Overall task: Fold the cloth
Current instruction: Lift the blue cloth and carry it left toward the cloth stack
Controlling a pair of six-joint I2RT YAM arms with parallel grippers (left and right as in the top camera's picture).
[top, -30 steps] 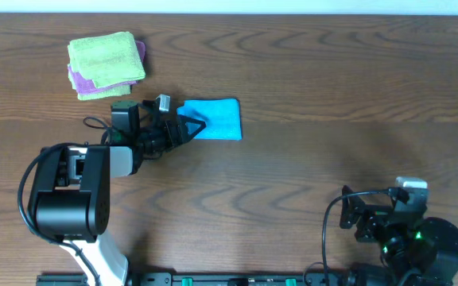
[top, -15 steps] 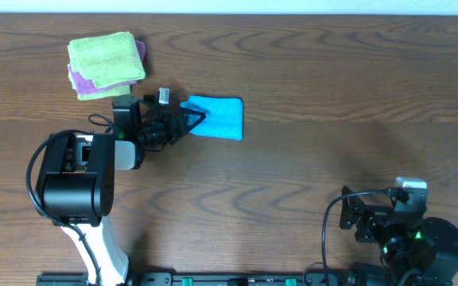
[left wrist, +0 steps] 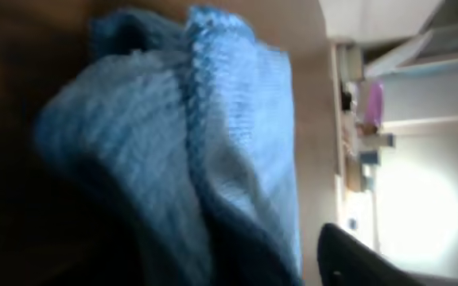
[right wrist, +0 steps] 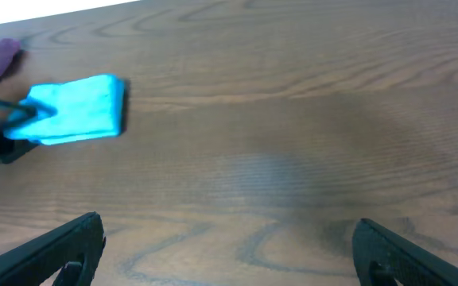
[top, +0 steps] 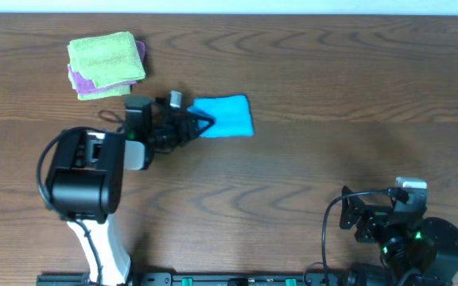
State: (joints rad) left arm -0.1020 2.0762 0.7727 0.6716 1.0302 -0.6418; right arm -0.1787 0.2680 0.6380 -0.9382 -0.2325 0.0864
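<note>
I see the bright blue folded cloth [top: 229,116] lying flat on the dark brown wooden table [top: 332,87], left of centre and toward the far edge. It looks like a small rectangle with its layers doubled over. My left claw [top: 206,121] is at the cloth's left end, and its fingers are still partly open over that edge, closing on the fabric. The left wrist camera is filled with blue knit stacked in folds [left wrist: 213,135], too close and too blurred for me to pick out the fingertips there. From the right wrist view the same dark fingers are closing on the left end of the cloth [right wrist: 82,110].

My right claw [right wrist: 227,226] is well apart from it, back at the near right corner of the table, spread wide and holding nothing.

A green terry towel [top: 106,57] sits on a purple cloth [top: 76,79] in a stack at the far left, near the blue one but not touching it.
</note>
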